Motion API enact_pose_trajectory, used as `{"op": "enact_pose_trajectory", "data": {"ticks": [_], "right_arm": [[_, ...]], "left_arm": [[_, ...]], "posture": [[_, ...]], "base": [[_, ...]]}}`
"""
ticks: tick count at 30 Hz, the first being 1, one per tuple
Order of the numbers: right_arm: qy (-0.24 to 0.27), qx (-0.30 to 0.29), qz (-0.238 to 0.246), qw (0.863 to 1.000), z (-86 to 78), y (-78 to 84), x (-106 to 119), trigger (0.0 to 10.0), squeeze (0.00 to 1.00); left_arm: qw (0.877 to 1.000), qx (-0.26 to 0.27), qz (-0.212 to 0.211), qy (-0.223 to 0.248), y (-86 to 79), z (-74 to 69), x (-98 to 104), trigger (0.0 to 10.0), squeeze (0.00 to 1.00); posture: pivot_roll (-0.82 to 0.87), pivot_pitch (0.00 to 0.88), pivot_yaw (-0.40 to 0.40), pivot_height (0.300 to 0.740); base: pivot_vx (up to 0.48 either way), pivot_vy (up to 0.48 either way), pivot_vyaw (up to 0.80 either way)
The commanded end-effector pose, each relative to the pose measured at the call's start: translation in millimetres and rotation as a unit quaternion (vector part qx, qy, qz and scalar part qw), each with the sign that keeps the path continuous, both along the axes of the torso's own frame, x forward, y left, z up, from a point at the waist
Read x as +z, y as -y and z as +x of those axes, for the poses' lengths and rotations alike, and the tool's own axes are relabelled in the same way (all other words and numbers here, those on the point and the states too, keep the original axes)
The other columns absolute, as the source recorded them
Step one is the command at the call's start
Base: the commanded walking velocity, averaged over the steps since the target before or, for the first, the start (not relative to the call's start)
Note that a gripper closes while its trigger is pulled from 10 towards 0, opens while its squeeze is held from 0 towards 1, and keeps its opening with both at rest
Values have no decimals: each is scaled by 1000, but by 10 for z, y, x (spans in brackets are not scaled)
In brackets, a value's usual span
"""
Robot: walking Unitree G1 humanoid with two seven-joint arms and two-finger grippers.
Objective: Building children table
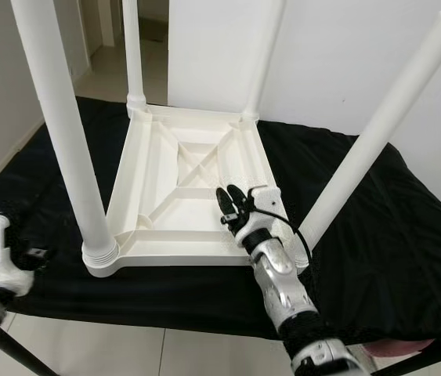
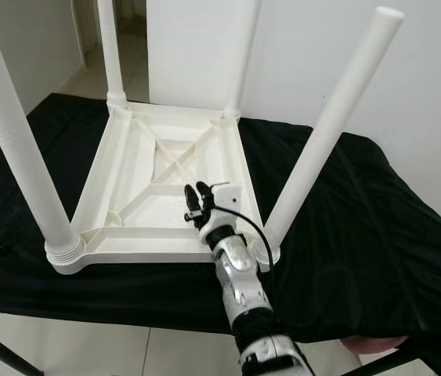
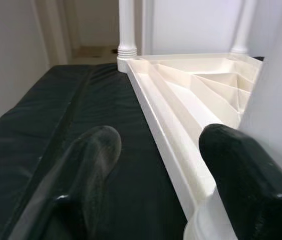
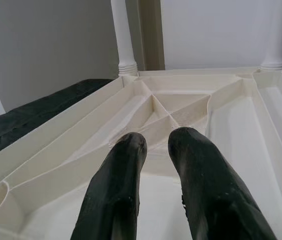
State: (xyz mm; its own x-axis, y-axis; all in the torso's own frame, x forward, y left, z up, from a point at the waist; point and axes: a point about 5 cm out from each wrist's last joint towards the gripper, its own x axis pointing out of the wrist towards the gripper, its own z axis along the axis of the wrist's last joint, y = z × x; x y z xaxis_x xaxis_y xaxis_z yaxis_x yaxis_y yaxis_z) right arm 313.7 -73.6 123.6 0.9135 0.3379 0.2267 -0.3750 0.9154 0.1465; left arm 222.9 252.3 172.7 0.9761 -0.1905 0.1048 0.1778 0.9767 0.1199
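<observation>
A white plastic children's table (image 1: 193, 184) lies upside down on a black-covered surface (image 1: 408, 235), its ribbed underside facing up. All its legs stand in the corners. The near left leg (image 1: 63, 133) is upright, while the near right leg (image 1: 377, 137) leans outward to the right. My right gripper (image 1: 230, 202) hovers over the underside near the front rim, its fingers (image 4: 125, 165) close together with nothing between them. My left gripper (image 3: 161, 145) is open, low at the front left, beside the table's rim (image 3: 166, 145) and the near left leg's base (image 3: 208, 225).
The black surface extends well to the right of the table and ends at a front edge (image 1: 165, 313) above pale tiled floor (image 1: 87, 348). A white wall (image 1: 345, 55) stands close behind, with a doorway (image 1: 103, 31) at the far left. A dark support strut (image 1: 24, 356) runs beneath the front left.
</observation>
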Motion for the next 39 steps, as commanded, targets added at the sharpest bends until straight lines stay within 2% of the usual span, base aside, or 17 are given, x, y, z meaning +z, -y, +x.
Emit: {"op": "enact_pose_trajectory", "data": {"ticks": [1, 3, 8, 10, 12, 13, 17, 18, 21, 28, 29, 32, 35, 39], "right_arm": [[-1, -26, -11, 1000, -54, 143, -13, 10000, 0], [-4, -46, -16, 999, -125, 258, -53, 10000, 0], [-7, -65, -22, 998, -192, 348, -67, 10000, 0], [-7, -65, -22, 998, -192, 348, -67, 10000, 0], [-6, -77, -33, 996, -272, 398, -75, 10000, 0], [-6, -77, -33, 996, -272, 398, -75, 10000, 0], [-16, -83, -57, 995, -460, 444, -105, 10000, 0], [-16, -83, -57, 995, -460, 444, -105, 10000, 0], [-23, -94, -73, 993, -502, 489, -110, 10000, 0], [-34, -129, -96, 986, -515, 559, -117, 10000, 0], [-38, -138, -99, 985, -517, 577, -121, 10000, 0], [-77, -212, -135, 965, -516, 809, -194, 10000, 0], [-82, -223, -137, 962, -519, 849, -199, 10000, 0], [-103, -282, -153, 942, -540, 1026, -215, 10000, 0]], "left_arm": [[999, -25, -16, -11, 126, 53, -80, 10000, 0], [999, -42, -30, -15, 213, 100, -123, 10000, 0], [997, -65, -39, -20, 334, 165, -177, 10000, 0], [997, -65, -39, -20, 334, 165, -177, 10000, 0], [994, -93, -45, -26, 486, 203, -224, 10000, 0], [994, -93, -45, -26, 486, 203, -224, 10000, 0], [986, -151, -55, -32, 806, 261, -298, 10000, 0], [986, -151, -55, -32, 806, 261, -298, 10000, 0], [982, -176, -63, -30, 957, 284, -319, 10000, 0], [976, -205, -69, -26, 1119, 310, -328, 10000, 0], [975, -211, -70, -25, 1152, 313, -329, 10000, 0], [967, -245, -74, -11, 1376, 346, -290, 10000, 0], [965, -249, -76, -8, 1415, 351, -277, 10000, 0], [954, -289, -79, -2, 1596, 312, -216, 10000, 0]], "posture": [[105, 0, -19, 740], [90, 0, -17, 740], [73, 0, -15, 740], [73, 0, -15, 740], [53, 0, -13, 740], [53, 0, -13, 740], [30, 0, -16, 740], [30, 0, -16, 740], [15, 0, -21, 740], [7, 0, -23, 740], [7, 0, -23, 740], [-16, 0, -27, 740], [-18, 0, -27, 740], [-31, 0, -23, 740]], "base": [[0, 0, 0], [0, 0, 0], [0, 0, 0], [0, 0, 0], [0, 0, 0], [0, 0, 0], [0, 0, 0], [0, 0, 0], [0, 0, 0], [0, 0, 0], [0, 0, 0], [0, 0, 0], [0, 0, 0], [0, 0, 0]]}}
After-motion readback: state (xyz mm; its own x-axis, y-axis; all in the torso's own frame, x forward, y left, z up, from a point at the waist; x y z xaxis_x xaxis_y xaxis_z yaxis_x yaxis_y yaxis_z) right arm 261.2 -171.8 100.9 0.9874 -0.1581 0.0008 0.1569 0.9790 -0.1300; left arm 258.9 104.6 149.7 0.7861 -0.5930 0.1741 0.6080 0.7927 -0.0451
